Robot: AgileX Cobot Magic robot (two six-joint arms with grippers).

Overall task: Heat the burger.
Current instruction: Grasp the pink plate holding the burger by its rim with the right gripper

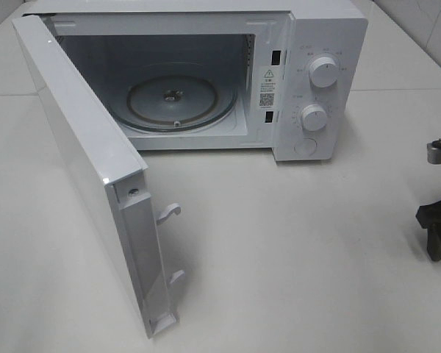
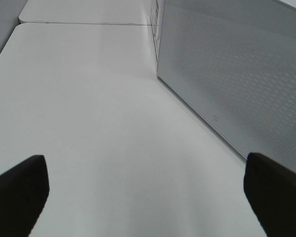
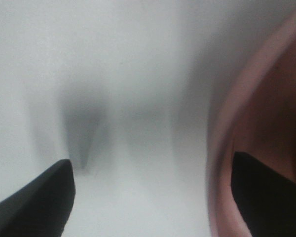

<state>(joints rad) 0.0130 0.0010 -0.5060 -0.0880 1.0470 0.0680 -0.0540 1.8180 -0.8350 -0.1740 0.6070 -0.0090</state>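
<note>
The burger shows in no view. Only a blurred round pink plate [image 3: 222, 123] is visible, its rim just inside one finger of the right end effector [image 3: 152, 160], whose jaws stand apart around nothing. The left end effector [image 2: 144, 163] gapes wide over the white bench [image 1: 294, 257], beside the open white microwave door [image 1: 81, 169].

Closing this near the rim could likely shove or tip the plate. Any carry towards the clear glass turntable [image 1: 180, 99] risks clipping the white microwave [image 1: 323, 44].

The warning sticker [image 1: 267, 84] has a triangle and a square code, with text too small to read. No brand is readable.
</note>
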